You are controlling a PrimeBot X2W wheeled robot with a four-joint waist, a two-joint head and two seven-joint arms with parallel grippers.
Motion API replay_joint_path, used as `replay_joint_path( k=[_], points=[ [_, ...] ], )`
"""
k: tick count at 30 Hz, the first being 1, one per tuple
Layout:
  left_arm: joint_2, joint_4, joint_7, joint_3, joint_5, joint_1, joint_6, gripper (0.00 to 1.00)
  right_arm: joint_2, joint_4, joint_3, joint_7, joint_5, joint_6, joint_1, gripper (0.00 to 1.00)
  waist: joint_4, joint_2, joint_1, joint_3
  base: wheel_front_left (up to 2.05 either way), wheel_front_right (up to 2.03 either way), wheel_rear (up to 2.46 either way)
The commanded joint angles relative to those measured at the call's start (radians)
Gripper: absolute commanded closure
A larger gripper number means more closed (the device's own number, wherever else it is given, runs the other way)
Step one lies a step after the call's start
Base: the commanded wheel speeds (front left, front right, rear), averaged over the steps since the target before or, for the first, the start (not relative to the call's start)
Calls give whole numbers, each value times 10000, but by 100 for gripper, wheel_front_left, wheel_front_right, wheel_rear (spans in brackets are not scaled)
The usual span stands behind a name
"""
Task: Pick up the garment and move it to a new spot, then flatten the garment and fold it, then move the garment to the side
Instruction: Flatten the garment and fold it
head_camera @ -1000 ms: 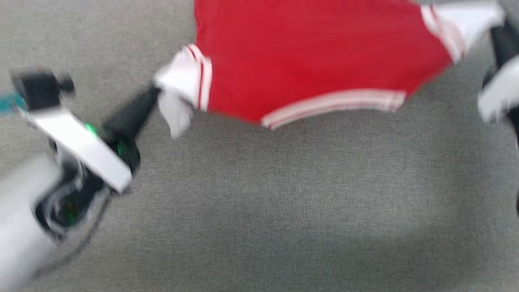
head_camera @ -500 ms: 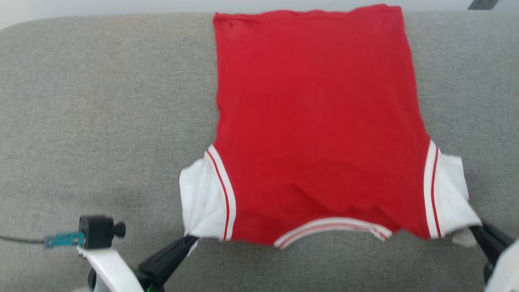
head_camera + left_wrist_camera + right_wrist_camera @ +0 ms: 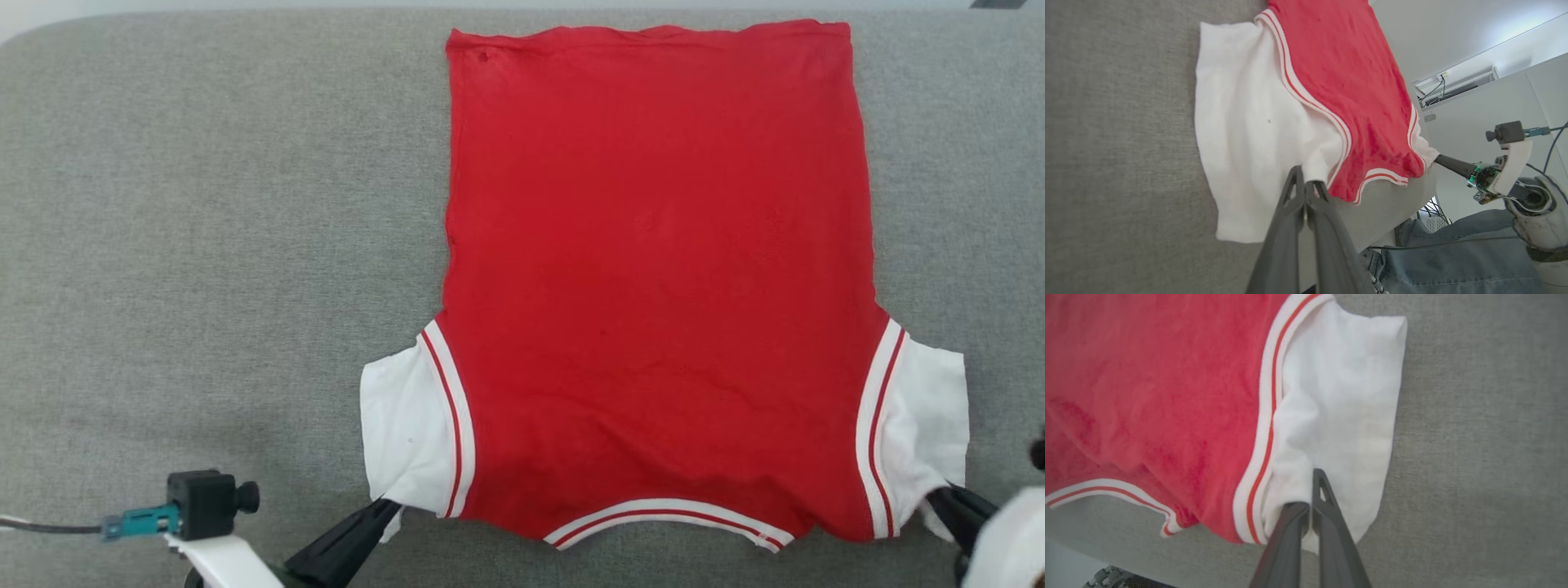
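Lifted and stretched out between the grippers a second ago, the garment [image 3: 657,269] is now being held spread flat on the grey cushion [image 3: 204,245], its white sleeves being pinched by the closed left gripper [image 3: 1306,183] and closed right gripper [image 3: 1310,494].

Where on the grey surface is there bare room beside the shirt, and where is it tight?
Widest bare patch: the grey surface left of the garment. A narrower strip lies right of it. Crowded along the near edge, where the left tool and right tool pinch the white sleeves.
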Motion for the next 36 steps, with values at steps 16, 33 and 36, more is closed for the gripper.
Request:
replay_joint_path(
  k=[16,33,36],
  points=[
    [-1021,1403,-46,255,706,-325,22,100,-871,2502,1546,-1196,-366,-29,-1708,0,-34,-1,0,304,0,0,0],
    [-1558,420,-47,53,1729,-1359,22,100,-1963,2786,-40,2029,-1891,-3,-8431,0,1268,-1,0,1730,0,0,0],
    [-1596,291,-47,-80,1803,-1597,22,100,-1965,3405,44,2414,-2284,-3,-9333,0,1528,-1,0,2034,0,0,0]
  ],
)
